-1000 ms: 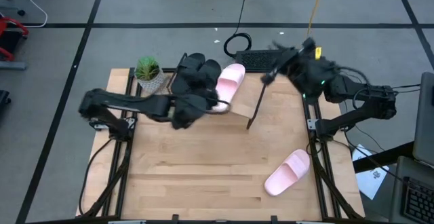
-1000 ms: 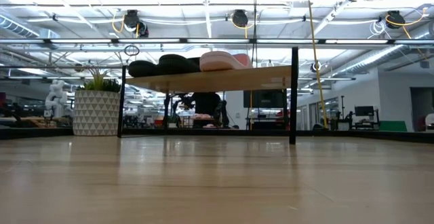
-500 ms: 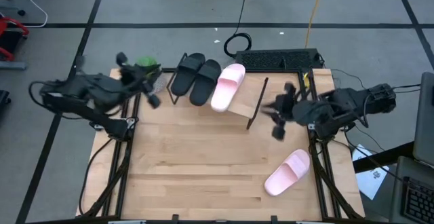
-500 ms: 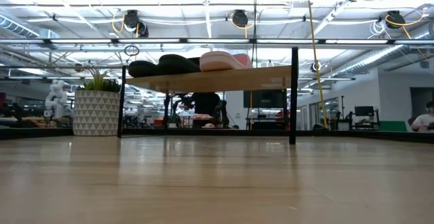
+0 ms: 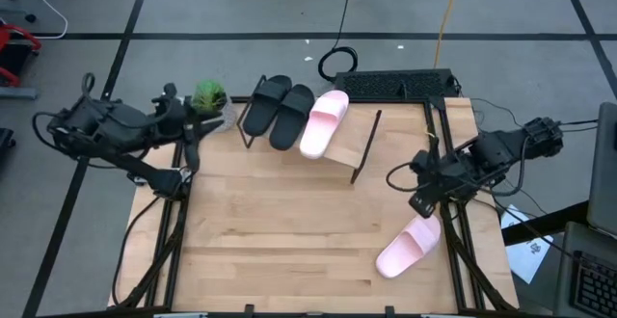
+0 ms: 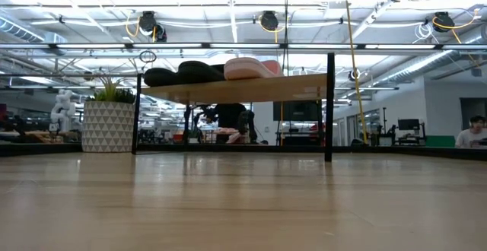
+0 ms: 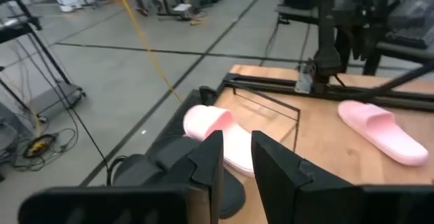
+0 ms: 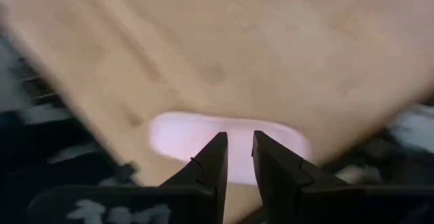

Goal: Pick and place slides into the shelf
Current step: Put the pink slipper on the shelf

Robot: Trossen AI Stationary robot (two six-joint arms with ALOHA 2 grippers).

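The shelf [image 5: 349, 143] stands at the table's far side, a slanted wood board on a black frame. Two black slides [image 5: 278, 108] and one pink slide [image 5: 323, 123] lie side by side on it; the low view shows them on top of the shelf [image 6: 251, 90]. A second pink slide [image 5: 408, 246] lies sole-down on the table near the right edge. My right gripper [image 5: 421, 200] hangs high above that pink slide [image 8: 196, 137], pointing down, narrowly open and holding nothing. My left gripper [image 5: 193, 137] is at the table's far left, beside the plant, narrowly open with nothing in it [image 7: 236, 157].
A potted plant [image 5: 210, 101] stands left of the shelf at the table's far left corner. A black flat box [image 5: 395, 85] lies behind the shelf. Bare wood tabletop [image 5: 280, 231] spreads across the middle and near side.
My left gripper has drawn back from the slides on the shelf toward the table's left edge and turned about. My right gripper has swung from behind the shelf's right end toward the near right, sunk and tipped downward over the loose pink slide. No slide has moved.
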